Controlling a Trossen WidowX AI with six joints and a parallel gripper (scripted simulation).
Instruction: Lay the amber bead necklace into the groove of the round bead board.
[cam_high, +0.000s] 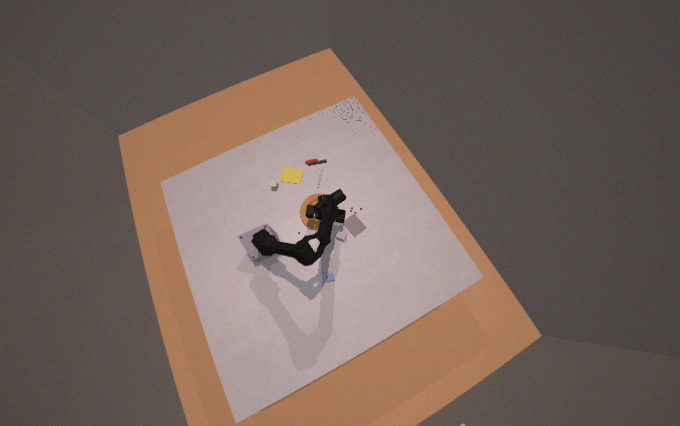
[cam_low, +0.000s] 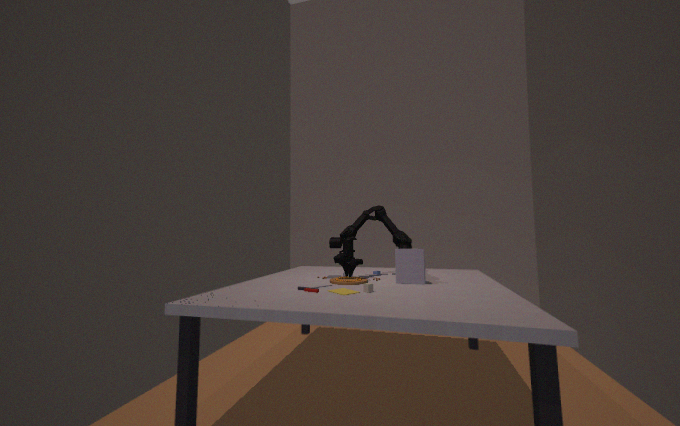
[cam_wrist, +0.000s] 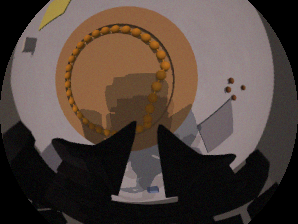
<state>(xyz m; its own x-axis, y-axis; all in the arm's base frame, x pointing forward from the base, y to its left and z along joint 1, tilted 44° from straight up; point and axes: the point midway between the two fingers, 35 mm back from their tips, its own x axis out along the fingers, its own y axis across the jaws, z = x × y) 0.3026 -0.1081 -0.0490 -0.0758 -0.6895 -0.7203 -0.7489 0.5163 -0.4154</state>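
Note:
The round bead board (cam_high: 304, 213) (cam_low: 346, 279) (cam_wrist: 186, 80) lies flat on the table. The amber bead necklace (cam_wrist: 145, 37) lies on it as a loop. In the wrist view its left and upper beads follow the groove. On the right and lower right its beads run inside the dark groove arc (cam_wrist: 173, 80), in a nearly straight line toward the fingertips. My gripper (cam_low: 348, 276) (cam_wrist: 147, 125) points down at the board's near edge, its fingers parted by a small gap. The lowest beads are beside and behind the fingertips, partly hidden; none is visibly pinched.
Several loose brown beads (cam_high: 360, 208) (cam_wrist: 231, 80) and a grey square (cam_high: 355, 225) (cam_wrist: 218, 127) lie beside the board. A yellow square (cam_high: 291, 175) (cam_low: 344, 291), a pale cube (cam_high: 274, 186) (cam_low: 368, 288), a red item (cam_high: 311, 161) (cam_low: 311, 290) and a blue block (cam_high: 330, 276) lie farther out.

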